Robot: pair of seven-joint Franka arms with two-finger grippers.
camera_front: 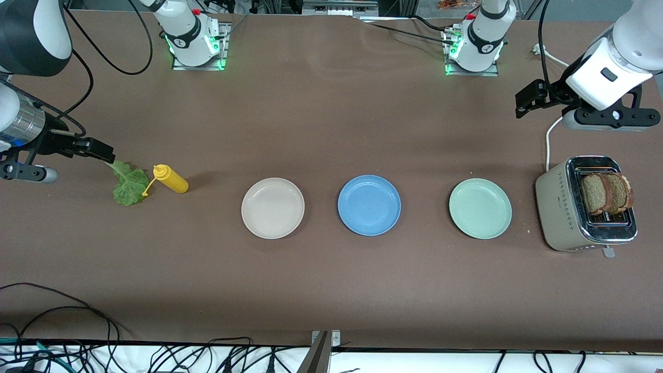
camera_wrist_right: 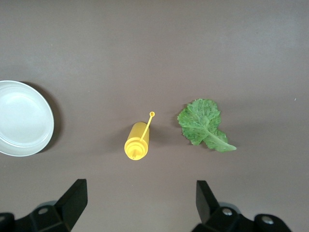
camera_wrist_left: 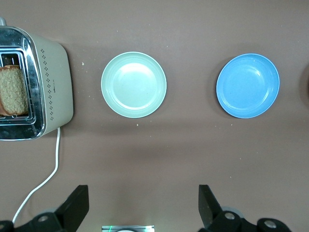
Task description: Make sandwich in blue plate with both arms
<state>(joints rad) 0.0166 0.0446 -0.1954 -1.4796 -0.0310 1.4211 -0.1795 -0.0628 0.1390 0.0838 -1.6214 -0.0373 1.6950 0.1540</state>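
You have three plates in a row across the middle of the table point(camera_front: 321, 129), and each one holds nothing. The blue plate point(camera_front: 369, 205) sits in the centre of the row, its raised rim clean and its bowl bare. Beside it toward the left arm's end lies the mint-green plate point(camera_front: 480, 208); beside it toward the right arm's end lies the cream-white plate point(camera_front: 273, 207). The three are apart from one another.

The only container with anything in it is the toaster point(camera_front: 562, 210), which stands at the left arm's end of the table, just past the mint-green plate. Two brown bread slices point(camera_front: 605, 194) stand upright in its slots, side by side, their tops above the chrome top. A white cord point(camera_front: 548, 145) runs from the toaster toward the robots' bases.

At the right arm's end you see the lettuce leaf point(camera_front: 129, 184) lying flat on the table, with a yellow squeeze bottle point(camera_front: 171, 179) on its side just beside it, between the leaf and the cream-white plate.

Your left end effector point(camera_wrist_left: 143, 205) hangs in the air near the toaster, fingers spread wide and holding nothing. Your right end effector point(camera_wrist_right: 141, 203) is up over the table by the leaf and the bottle, fingers likewise apart and holding nothing.
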